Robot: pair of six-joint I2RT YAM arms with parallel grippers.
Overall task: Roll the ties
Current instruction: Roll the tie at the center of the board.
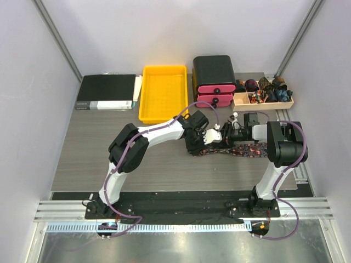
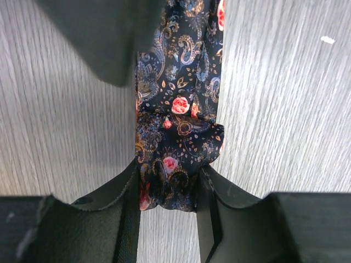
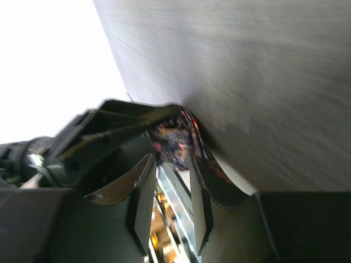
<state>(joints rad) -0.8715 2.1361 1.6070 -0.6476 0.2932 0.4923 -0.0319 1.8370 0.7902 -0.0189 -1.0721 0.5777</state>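
One of the ties (image 1: 247, 149) lies across the grey table, dark with small pink and orange flowers. Its left end is bunched into a small wad (image 2: 175, 164). My left gripper (image 1: 198, 144) (image 2: 169, 189) is shut on that wad, and the rest of the fabric runs away from the fingers. My right gripper (image 1: 226, 137) (image 3: 173, 159) reaches in from the right, facing the left one. Its fingers stand a little apart with the tie (image 3: 176, 143) at their tips. They do not pinch it yet.
A yellow tray (image 1: 163, 93) and a black binder (image 1: 107, 92) sit at the back left. A black box with pink drawers (image 1: 214, 79) stands behind the grippers. To its right, a wooden box (image 1: 263, 94) holds several rolled ties. A metal rail (image 1: 299, 164) runs along the table's right edge.
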